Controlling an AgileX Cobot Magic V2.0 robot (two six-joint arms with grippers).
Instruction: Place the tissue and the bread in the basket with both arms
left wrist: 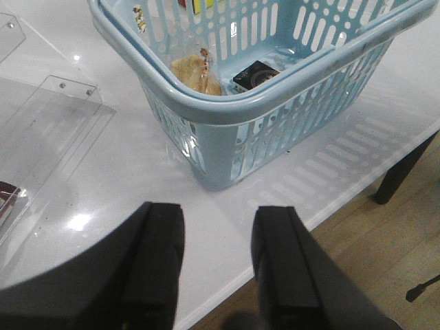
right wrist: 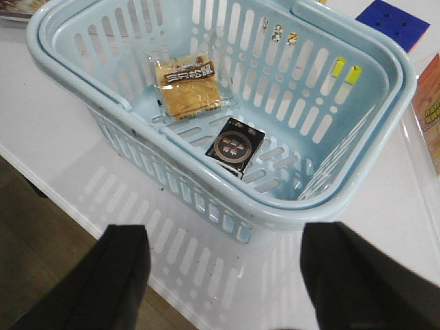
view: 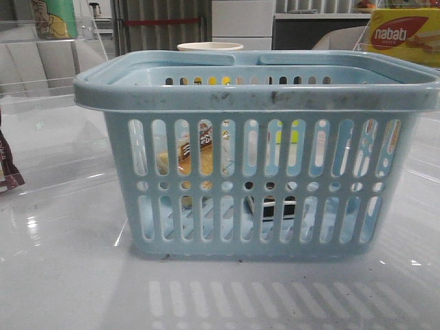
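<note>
The clear-wrapped yellowish bread and small black tissue pack lay inside the light-blue slotted plastic basket, so the task looked finished, with the left gripper and right gripper both spread apart and empty outside it.

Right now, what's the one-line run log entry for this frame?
bread: in basket | tissue: in basket, beside bread | left gripper: open, empty | right gripper: open, empty | both outside basket

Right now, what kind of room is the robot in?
Probably a lab or test room made to look like a shop. A white table holds a blue basket, clear plastic display stands and a nabati snack box, with cabinets behind.
</note>
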